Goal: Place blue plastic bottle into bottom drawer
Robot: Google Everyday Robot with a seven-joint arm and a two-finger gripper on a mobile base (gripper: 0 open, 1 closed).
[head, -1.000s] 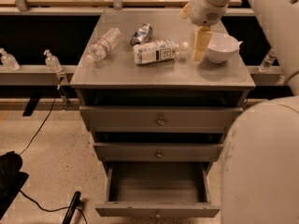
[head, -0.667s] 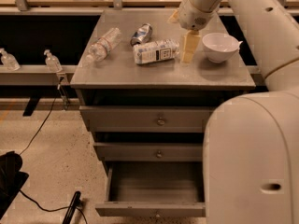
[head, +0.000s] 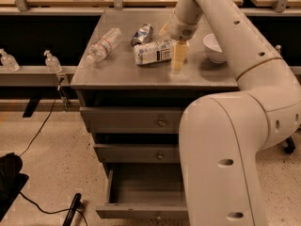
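Note:
The blue plastic bottle (head: 151, 52) lies on its side in the middle of the cabinet top, with its pale label and dark square patch facing up. My gripper (head: 171, 46) is open and hangs down over the bottle's right end. One finger (head: 178, 56) stands just in front and to the right of the bottle, and the other finger tip (head: 163, 30) shows behind it. The bottom drawer (head: 146, 210) is pulled open and looks empty inside.
A slimmer clear bottle with a red-white label (head: 103, 45) lies at the left of the top. A crushed can (head: 142, 34) lies behind the blue bottle. A white bowl (head: 214, 48) stands at the right. My arm's large body covers the cabinet's right side.
My gripper has moved left from beside the white bowl to the right end of the blue bottle. The bottle, can, bowl and drawers have not moved.

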